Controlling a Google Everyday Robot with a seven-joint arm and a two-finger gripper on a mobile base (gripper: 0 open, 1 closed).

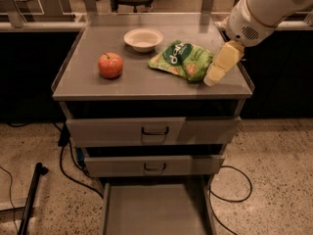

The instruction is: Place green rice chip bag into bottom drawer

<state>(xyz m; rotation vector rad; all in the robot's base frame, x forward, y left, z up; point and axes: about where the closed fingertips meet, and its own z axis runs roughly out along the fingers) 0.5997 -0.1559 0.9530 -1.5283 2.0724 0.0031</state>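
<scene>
The green rice chip bag [182, 59] lies flat on the right half of the grey cabinet top [98, 89]. My gripper [213, 77] hangs from the white arm [266, 6] at the upper right, its cream fingers pointing down-left, just right of the bag and above the top's right edge. It holds nothing. The bottom drawer [155, 212] is pulled out below, its flat grey floor showing bare. The two upper drawers [154, 129] with dark handles are only slightly out.
A red apple [110, 65] sits on the left of the cabinet top and a white bowl [143, 38] at the back middle. Cables [73, 170] run on the speckled floor on both sides. A dark pole [29, 199] lies at the lower left.
</scene>
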